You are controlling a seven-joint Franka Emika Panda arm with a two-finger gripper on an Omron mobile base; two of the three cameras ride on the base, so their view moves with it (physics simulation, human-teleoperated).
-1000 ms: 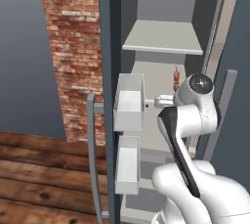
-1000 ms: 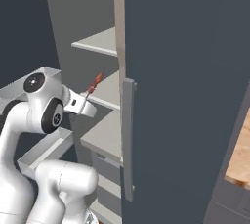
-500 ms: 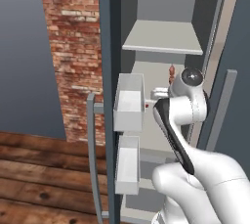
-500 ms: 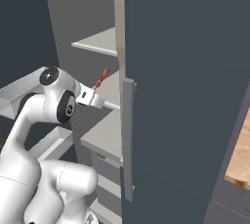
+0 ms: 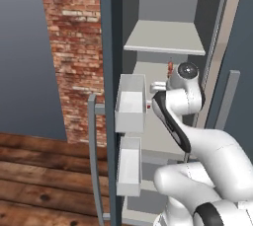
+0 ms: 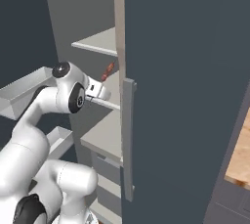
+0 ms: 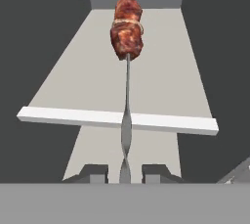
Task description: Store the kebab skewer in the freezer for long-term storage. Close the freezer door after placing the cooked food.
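Clamping kebab skewer [image 7: 128, 27] by its stick, gripper [image 7: 125, 170] closed tight on it.

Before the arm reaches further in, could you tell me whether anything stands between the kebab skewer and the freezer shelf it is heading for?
Nothing visible does. The gripper is shut on the kebab skewer, which points over a bare white shelf inside the freezer. The freezer door stands open to the left.

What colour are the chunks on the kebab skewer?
Reddish-brown chunks on the kebab skewer, clearest in the hand view.
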